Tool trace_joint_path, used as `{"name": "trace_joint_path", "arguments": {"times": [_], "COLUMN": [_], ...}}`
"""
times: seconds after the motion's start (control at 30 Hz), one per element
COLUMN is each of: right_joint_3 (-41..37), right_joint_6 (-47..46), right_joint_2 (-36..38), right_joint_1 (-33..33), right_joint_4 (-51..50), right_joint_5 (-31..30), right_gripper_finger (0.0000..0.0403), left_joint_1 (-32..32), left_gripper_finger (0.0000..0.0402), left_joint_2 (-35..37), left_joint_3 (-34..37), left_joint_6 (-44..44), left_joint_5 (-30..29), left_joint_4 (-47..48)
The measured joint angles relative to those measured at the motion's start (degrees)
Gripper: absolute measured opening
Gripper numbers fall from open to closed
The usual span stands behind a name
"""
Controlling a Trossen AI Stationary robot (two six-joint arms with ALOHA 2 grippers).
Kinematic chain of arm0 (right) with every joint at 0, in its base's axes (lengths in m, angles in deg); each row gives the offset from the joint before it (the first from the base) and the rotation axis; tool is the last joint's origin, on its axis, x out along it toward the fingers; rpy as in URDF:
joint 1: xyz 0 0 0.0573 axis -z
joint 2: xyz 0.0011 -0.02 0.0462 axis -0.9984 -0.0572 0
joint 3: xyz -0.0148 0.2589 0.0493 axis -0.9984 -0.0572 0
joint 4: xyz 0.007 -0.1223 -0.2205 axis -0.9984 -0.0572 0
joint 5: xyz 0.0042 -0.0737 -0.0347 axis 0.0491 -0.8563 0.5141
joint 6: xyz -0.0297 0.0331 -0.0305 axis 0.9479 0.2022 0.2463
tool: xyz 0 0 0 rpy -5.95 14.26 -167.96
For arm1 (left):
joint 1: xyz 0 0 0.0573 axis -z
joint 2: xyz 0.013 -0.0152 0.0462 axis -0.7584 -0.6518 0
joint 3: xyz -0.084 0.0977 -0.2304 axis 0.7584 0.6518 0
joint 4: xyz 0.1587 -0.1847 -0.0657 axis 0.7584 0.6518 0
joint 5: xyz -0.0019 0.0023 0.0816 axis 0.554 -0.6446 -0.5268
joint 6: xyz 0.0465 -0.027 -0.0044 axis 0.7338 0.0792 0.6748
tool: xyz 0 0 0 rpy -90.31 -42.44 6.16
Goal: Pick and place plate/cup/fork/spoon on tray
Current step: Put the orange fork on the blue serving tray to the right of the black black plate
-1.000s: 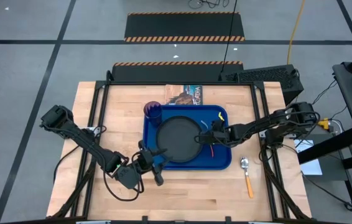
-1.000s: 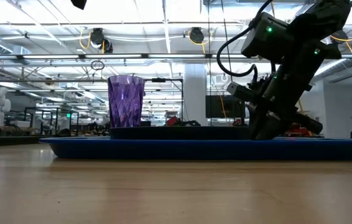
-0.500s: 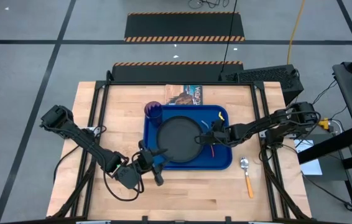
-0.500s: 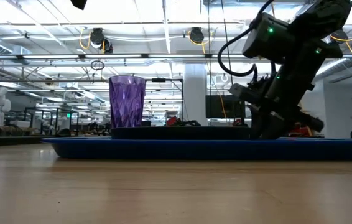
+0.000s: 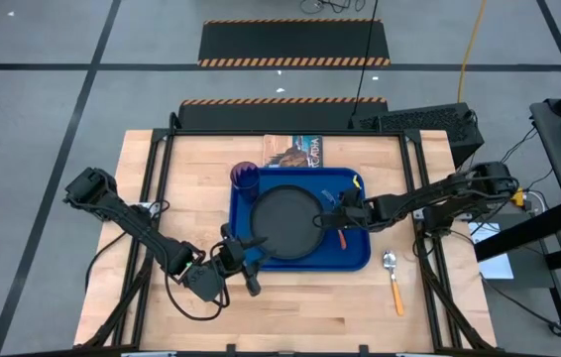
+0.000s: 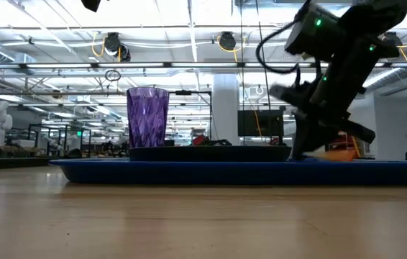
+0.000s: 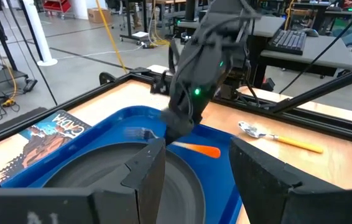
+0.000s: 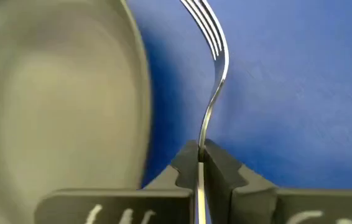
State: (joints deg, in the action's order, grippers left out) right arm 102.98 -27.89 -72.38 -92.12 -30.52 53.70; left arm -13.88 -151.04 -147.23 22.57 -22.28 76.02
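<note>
Plate (image 5: 283, 223) and cup (image 5: 244, 177) sit on the tray (image 5: 357, 260); right gripper (image 5: 332, 220) pinches the fork (image 8: 212, 68) above it (spoon (image 5: 392, 274) waits on the worktop (image 5: 162, 307)).

One camera looks straight down on the tray (image 5: 356, 256); another looks level across it; the right wrist camera sits close over it, the left looks across it from further off.

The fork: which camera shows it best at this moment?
The right wrist view: the fork fills it, tines clear, its neck pinched in the right gripper. The left wrist view shows blurred tines and orange handle; the high view an orange sliver; the low view mostly hides it.
</note>
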Motion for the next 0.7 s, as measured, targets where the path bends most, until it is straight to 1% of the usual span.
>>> {"name": "trace_joint_path", "arguments": {"times": [0.1,0.23,0.3,0.37,0.43,0.57,0.7], "right_joint_3": [-0.01,0.06,-0.36,-1.70,-3.21,-6.77,-9.38], "right_joint_6": [-3.58,-8.46,-10.89,-11.82,-12.39,-12.42,-12.56], "right_joint_2": [2.14,2.84,2.12,1.42,0.92,-0.47,-1.32], "right_joint_1": [-2.84,-6.78,-8.42,-9.34,-9.72,-9.72,-9.72], "right_joint_4": [0.19,0.93,3.00,6.10,9.56,17.63,22.19], "right_joint_5": [-4.96,-14.33,-18.28,-20.94,-22.52,-23.15,-23.66], "right_gripper_finger": [0.0003,0.0002,0.0002,0.0001,0.0001,0.0001,0.0002], "left_joint_1": [0.01,0.02,0.06,0.10,0.10,0.07,0.07], "left_gripper_finger": [0.0182,0.0182,0.0182,0.0182,0.0182,0.0182,0.0182], "left_joint_2": [0.00,0.00,0.00,0.00,0.00,0.00,0.00], "left_joint_3": [0.00,0.00,0.00,0.00,0.00,0.00,0.00], "left_joint_6": [-0.20,-0.90,-1.00,-1.05,-1.06,-1.05,-1.04], "left_joint_5": [0.25,0.34,0.36,0.46,0.90,0.99,0.98], "left_joint_4": [0.32,0.74,0.79,0.79,0.70,0.64,0.55]}}
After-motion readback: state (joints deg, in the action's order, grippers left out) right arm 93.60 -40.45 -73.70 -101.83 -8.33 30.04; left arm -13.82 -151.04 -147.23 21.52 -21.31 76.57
